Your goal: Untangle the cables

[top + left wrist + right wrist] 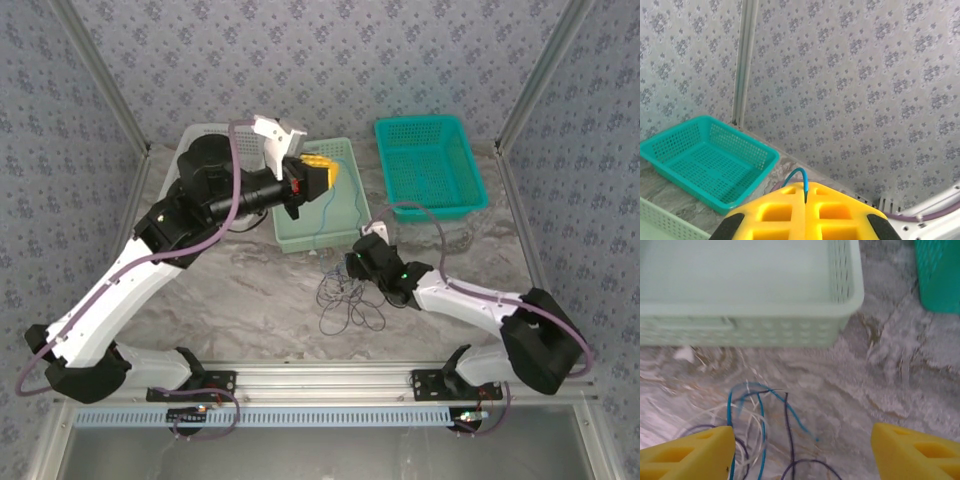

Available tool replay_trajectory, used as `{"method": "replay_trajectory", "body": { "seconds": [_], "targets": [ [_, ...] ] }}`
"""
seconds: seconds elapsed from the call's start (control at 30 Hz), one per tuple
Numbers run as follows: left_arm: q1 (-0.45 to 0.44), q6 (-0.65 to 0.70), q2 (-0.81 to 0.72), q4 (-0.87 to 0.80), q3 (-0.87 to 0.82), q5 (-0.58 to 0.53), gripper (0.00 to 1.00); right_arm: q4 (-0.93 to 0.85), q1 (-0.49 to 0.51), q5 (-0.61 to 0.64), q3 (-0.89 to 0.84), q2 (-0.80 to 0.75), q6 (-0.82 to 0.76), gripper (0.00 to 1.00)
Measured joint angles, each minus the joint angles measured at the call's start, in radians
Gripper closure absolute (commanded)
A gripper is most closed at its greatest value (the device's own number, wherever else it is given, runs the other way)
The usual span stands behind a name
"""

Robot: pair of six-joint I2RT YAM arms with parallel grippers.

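While left gripper [328, 176] pinches blue cable [799, 169] above pale green basket [345, 228], right gripper [802, 432] hangs spread wide over tangled cables [348, 300].

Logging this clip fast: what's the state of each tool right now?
Left tool: closed on the blue cable.
Right tool: open, over the cable tangle.

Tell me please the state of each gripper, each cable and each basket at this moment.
left gripper: shut on blue cable, held high
right gripper: open, low above the table
blue cable: pinched in left gripper, rest hangs down
purple cable: on table, tangled
white cable: on table, tangled
pale green basket: upright, empty
teal basket: upright, empty
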Motion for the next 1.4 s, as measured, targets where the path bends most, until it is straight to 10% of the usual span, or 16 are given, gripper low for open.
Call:
{"method": "replay_trajectory", "body": {
  "seconds": [0.63, 1.4],
  "targets": [
    [0.167, 0.05, -0.041, -0.078, 0.117, -0.042, 1.0, -0.117, -0.023, 0.02, -0.116, -0.222, 0.075, 0.18],
    [0.41, -0.164, 0.285, 0.076, -0.078, 0.123, 1.0, -0.231, -0.13, -0.127, -0.116, -0.267, 0.087, 0.18]
  ]
}}
